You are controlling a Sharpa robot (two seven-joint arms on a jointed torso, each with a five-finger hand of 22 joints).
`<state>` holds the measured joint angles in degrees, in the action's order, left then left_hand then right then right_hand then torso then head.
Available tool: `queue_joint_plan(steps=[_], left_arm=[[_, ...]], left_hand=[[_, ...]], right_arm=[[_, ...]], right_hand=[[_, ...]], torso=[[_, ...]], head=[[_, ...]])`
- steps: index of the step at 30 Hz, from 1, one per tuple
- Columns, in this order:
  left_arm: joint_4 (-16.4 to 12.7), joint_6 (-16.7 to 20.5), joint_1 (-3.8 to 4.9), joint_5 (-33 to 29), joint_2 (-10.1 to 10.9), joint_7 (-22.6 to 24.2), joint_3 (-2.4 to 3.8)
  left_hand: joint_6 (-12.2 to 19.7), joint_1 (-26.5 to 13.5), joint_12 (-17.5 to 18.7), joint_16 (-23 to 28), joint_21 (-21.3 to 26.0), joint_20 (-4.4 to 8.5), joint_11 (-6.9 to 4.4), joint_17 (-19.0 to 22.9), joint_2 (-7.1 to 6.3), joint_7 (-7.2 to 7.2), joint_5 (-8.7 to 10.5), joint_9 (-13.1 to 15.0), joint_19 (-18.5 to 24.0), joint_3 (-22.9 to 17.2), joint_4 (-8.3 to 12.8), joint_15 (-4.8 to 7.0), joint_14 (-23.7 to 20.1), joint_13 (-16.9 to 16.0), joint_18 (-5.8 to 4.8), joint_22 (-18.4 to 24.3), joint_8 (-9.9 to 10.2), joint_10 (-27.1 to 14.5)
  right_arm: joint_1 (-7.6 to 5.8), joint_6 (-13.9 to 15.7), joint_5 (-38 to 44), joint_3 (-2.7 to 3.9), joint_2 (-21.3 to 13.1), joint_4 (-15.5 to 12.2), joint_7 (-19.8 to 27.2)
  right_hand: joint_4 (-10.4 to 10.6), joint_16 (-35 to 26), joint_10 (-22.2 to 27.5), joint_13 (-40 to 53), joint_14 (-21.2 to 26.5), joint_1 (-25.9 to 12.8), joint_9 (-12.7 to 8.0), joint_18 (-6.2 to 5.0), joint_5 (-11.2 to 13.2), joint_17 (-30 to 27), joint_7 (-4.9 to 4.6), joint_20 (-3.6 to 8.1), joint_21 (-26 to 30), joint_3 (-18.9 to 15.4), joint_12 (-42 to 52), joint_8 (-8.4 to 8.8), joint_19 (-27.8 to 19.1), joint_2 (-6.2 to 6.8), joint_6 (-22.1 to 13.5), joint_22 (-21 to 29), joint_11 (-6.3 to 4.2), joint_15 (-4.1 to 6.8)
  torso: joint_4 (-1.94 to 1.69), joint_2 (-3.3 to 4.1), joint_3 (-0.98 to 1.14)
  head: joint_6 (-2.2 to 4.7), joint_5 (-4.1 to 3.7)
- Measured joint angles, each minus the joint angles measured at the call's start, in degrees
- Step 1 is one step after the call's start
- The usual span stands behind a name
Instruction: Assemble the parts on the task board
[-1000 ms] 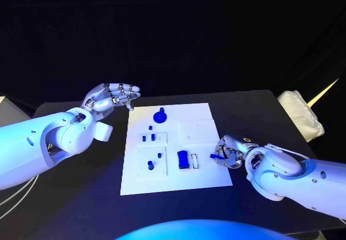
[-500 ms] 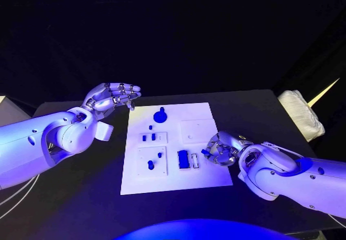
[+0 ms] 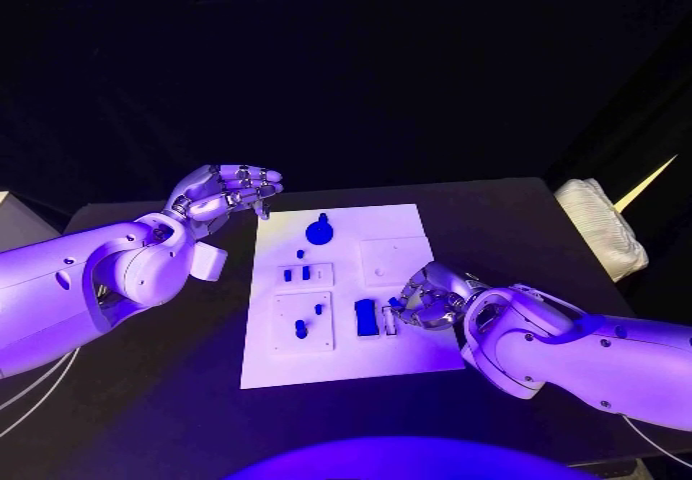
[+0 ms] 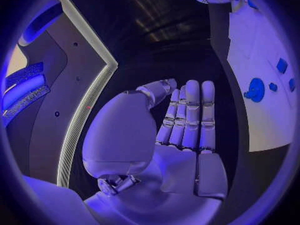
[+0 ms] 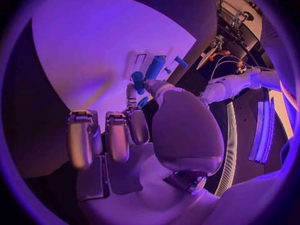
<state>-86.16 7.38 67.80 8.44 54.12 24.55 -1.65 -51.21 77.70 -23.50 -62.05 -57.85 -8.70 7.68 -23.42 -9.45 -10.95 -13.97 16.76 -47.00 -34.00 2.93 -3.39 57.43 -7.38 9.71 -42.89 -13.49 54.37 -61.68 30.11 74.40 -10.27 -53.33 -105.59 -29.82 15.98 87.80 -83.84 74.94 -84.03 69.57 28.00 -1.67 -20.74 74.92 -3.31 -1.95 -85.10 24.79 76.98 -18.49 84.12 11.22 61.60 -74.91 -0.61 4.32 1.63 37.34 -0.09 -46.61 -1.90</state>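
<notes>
On the task board (image 3: pixel 346 365): right hand (image 3: pixel 421 298) pinches blue part (image 3: pixel 394 304) | left hand (image 3: pixel 228 190) fingers apart, empty

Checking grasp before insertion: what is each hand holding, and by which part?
Right hand pinches a small blue part; the place of the hold cannot be told. Left hand holds nothing.

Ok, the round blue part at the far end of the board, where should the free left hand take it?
Probably by the small tab on the round blue part's far edge, from above: the disc looks flat on the task board. The left hand hangs open nearby.
</notes>
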Motion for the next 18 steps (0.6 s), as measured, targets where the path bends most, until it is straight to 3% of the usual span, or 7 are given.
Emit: queue_joint_plan(steps=[18], left_arm=[[-0.08, -0.07, 0.0, 0.0, -0.02, -0.01, -0.01]], left_hand=[[0.0, 0.0, 0.03, 0.0, 0.0, 0.0, 0.0, 0.0, 0.0, 0.0, 0.0, 0.0, 0.0, 0.0, 0.0, 0.0, 0.0, 0.0, 0.0, 0.01, 0.0, 0.0]], right_arm=[[0.86, -1.4, -0.68, 0.06, 2.66, 2.42, -1.24]], right_hand=[[0.0, 0.0, 0.0, -0.01, 0.2, -1.37, 0.79, 0.0, 1.98, -0.01, 0.69, 0.21, -0.43, -0.01, 0.44, -1.41, -0.21, 0.47, 1.13, -0.04, -0.41, 0.2]], torso=[[-0.03, 0.03, 0.01]], head=[[-0.44, 0.23]])
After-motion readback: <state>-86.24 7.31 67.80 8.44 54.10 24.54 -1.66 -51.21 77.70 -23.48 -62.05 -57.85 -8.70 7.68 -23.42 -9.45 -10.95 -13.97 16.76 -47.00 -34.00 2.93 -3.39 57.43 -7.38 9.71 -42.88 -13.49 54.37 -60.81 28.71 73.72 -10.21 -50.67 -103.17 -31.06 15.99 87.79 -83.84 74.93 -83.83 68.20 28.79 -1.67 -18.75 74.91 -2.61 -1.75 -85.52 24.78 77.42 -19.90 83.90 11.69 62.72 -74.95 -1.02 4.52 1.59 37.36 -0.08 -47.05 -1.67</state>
